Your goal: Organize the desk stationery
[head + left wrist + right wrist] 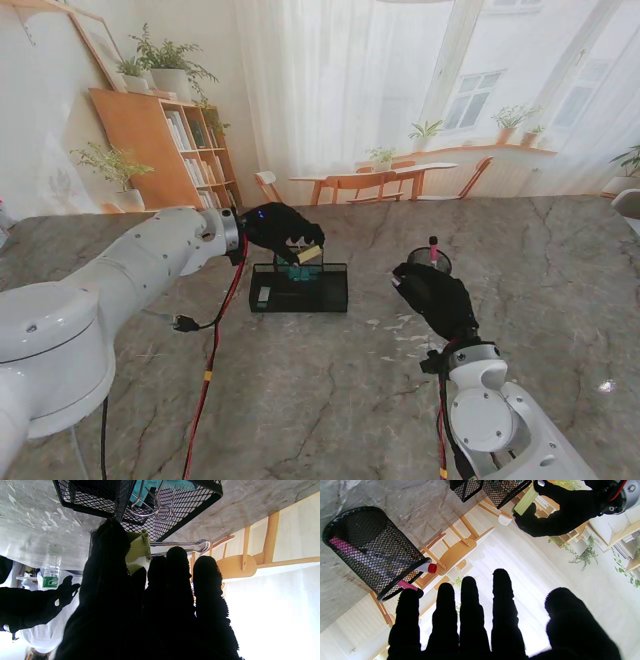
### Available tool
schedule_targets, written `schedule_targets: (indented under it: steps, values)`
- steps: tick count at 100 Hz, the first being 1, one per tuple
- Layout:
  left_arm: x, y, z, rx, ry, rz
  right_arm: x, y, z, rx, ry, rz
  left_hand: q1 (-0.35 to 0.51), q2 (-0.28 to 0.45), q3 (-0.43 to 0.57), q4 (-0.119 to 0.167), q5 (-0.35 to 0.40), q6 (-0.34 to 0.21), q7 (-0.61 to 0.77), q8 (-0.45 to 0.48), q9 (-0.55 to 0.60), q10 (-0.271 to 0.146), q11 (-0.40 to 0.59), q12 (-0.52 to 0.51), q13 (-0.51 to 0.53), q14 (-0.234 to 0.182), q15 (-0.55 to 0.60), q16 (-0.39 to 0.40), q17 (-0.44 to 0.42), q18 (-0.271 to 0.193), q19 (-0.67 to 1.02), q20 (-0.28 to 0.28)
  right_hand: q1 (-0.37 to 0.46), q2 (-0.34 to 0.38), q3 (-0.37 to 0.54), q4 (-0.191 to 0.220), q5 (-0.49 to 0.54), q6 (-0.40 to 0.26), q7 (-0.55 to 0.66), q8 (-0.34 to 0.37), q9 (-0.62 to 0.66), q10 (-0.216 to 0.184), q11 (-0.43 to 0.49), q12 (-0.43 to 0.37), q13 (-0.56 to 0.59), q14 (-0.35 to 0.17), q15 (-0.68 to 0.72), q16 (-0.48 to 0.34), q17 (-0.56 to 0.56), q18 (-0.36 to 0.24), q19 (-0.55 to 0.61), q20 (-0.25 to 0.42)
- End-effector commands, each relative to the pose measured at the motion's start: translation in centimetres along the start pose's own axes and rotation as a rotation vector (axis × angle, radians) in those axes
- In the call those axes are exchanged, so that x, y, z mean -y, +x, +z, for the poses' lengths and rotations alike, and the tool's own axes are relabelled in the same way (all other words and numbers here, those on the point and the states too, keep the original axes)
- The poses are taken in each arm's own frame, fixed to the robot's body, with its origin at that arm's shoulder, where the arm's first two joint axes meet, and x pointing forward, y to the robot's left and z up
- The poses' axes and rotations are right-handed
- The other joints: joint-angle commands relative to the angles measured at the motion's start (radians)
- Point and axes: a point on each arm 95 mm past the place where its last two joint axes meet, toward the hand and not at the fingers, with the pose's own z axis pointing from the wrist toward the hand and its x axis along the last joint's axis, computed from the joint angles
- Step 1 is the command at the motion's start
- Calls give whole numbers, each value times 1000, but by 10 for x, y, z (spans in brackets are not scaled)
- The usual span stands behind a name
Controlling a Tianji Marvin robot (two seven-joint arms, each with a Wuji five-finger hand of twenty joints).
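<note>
Binder clip point(309, 255), pale yellow-green, is what your left hand point(280, 230) pinches above the far edge of the black mesh tray point(298, 288) in the stand view. You can see something teal inside the tray. Your right hand point(437, 297) sits to the right with nothing in it, just nearer to you than the mesh pen cup point(430, 262), where a pink pen point(434, 246) stands up.

From the left wrist view, your fingers point(175, 580) and thumb clamp the binder clip point(137, 552) by its body, its wire handles sticking out sideways. The mesh tray point(175, 512) lies right beyond it, holding teal binder clips with wire handles.

From the right wrist view, your fingers point(470, 610) are spread and straight, holding nothing. The pen cup point(370, 552) is close to them, with a pink pen point(342, 546) and a red-capped one point(430, 568) inside. Beyond, the left hand point(557, 512) grips the clip point(526, 501) beside the tray point(492, 487).
</note>
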Motion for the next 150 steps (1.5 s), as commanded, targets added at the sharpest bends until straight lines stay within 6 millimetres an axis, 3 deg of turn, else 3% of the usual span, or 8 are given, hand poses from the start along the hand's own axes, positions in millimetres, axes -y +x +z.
schedule_targets:
  steps: [1,33,68,75,94,119,140,150]
  values:
    - [3,0,3,-3,-7,-1,1,0,-1,5,9,3,170,172,171,-62,58,-155,190,61,21,-56,56,18,-19,-27,-12,15,-15,-33,-8,-8,12,27,-41,2,10,-4,6,8,-7,-2,12,13,6,-10,-6,12,-18,-24,1,23]
    - [-4,0,3,14,-42,-27,1,-1,-2,8,4,2,170,171,163,-64,39,-129,62,38,-26,-43,-41,-55,-55,-19,-144,-15,-80,45,-67,-44,11,30,-42,2,10,-4,6,8,-6,0,12,13,5,-10,-7,12,-17,-23,2,23]
    - [-8,-3,0,37,-74,-24,1,-2,-1,8,5,7,157,243,120,-58,8,-89,-229,46,-216,-28,61,-358,-134,-4,-241,-105,-171,114,-93,-76,11,34,-45,2,13,-3,7,8,-5,1,11,12,5,-9,-8,12,-19,-23,0,23]
    - [-9,-3,-1,42,-79,-25,1,-1,-1,7,5,9,137,274,115,-55,1,-80,-299,22,-238,-27,62,-473,-155,-3,-250,-193,-195,136,-96,-76,11,34,-46,2,15,-3,7,8,-5,1,11,12,5,-10,-8,12,-19,-24,-1,23]
    - [-11,-5,-2,57,-96,-12,1,-2,-2,7,2,10,84,296,107,-55,-51,-65,-430,-56,-306,-29,1,-517,-248,28,-284,-263,-300,207,-119,-68,11,36,-47,2,16,-2,8,7,-6,2,11,12,6,-9,-9,12,-17,-24,-1,24]
    - [-13,-9,-7,87,-126,-16,1,-2,-2,8,-4,13,-37,307,100,-58,-110,-4,-609,-107,-399,-13,-109,-573,-381,87,-388,-372,-459,319,-240,-114,13,38,-48,2,15,-2,7,7,-4,2,11,12,7,-9,-9,12,-18,-24,-2,24]
    - [-12,-8,-9,104,-117,-36,1,-2,-2,7,-4,15,-238,338,91,-59,-204,53,-685,-143,-464,16,-185,-626,-479,139,-453,-454,-547,385,-334,-169,14,38,-50,2,15,-1,7,7,-5,2,11,12,7,-10,-9,13,-18,-25,-2,24]
    - [-9,-5,-11,104,-100,-42,1,-2,-2,8,-6,15,-322,363,94,-59,-228,30,-690,-147,-499,31,-208,-649,-519,163,-479,-488,-576,403,-369,-185,14,38,-51,2,17,-2,8,7,-3,0,11,12,7,-10,-9,13,-18,-25,-2,25]
